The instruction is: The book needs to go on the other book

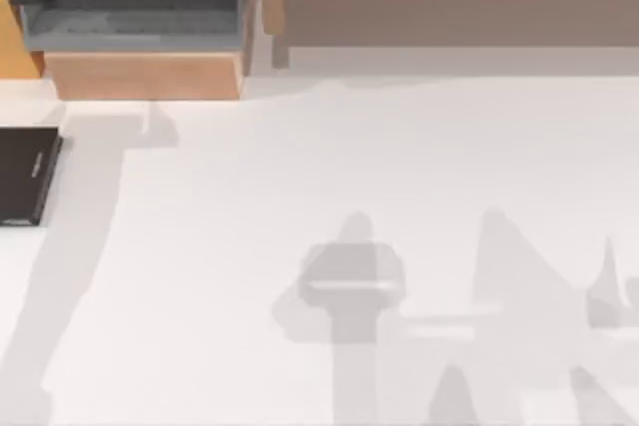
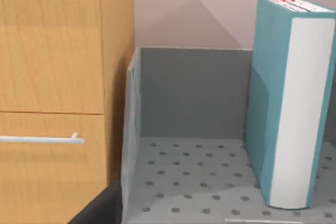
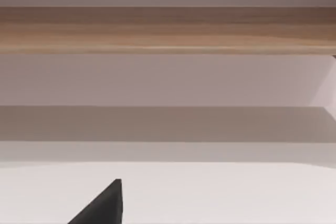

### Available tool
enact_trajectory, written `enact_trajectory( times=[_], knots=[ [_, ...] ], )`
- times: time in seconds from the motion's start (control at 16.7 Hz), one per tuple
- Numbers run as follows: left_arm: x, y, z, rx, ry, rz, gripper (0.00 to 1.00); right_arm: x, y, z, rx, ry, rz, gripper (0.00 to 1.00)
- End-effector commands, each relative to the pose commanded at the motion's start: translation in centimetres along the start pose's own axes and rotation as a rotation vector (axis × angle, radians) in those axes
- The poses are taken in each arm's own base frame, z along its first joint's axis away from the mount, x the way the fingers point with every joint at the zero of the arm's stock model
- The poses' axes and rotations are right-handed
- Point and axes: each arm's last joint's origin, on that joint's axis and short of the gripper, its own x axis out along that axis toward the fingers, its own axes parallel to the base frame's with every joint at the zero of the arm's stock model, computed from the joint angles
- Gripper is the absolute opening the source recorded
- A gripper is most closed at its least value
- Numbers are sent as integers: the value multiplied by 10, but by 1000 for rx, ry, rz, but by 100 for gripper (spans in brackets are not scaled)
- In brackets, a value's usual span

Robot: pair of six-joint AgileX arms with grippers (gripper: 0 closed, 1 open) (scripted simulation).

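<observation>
While upright in perforated grey tray, teal book.

red marks atop teal book, pale spine mark on dark book, neither legible

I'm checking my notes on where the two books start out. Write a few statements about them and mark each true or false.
1. The teal book stands upright in a grey tray with a dotted floor. True.
2. The dark book lies flat at the table's left edge in the top view. True.
3. The teal book already lies on the dark book. False: they are apart, the teal one in the tray, the dark one on the table.
4. The tray sits beside a wooden cabinet with a pale handle. True.
5. The teal book lies flat on its cover. False: it stands upright.
</observation>
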Motion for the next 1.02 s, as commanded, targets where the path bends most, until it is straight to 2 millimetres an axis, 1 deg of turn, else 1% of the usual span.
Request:
enact_trajectory(
  times=[0.12,0.3,0.42,0.54,0.6,0.72,1.02],
  knots=[
    [45,-12,0,-1,9,-2,100,0,0,0,0,0,0,100],
    [106,-33,-17,0,25,-6,100,0,0,0,0,0,0,100],
    [139,-46,-33,1,32,-10,100,0,0,0,0,0,0,100],
    [163,-58,-49,1,35,-14,100,0,0,0,0,0,0,100],
    [171,-62,-56,1,34,-16,100,0,0,0,0,0,0,100],
    [182,-68,-64,0,31,-19,100,0,0,0,0,0,0,100],
    [185,-70,-66,0,30,-19,100,0,0,0,0,0,0,100]
  ],
)
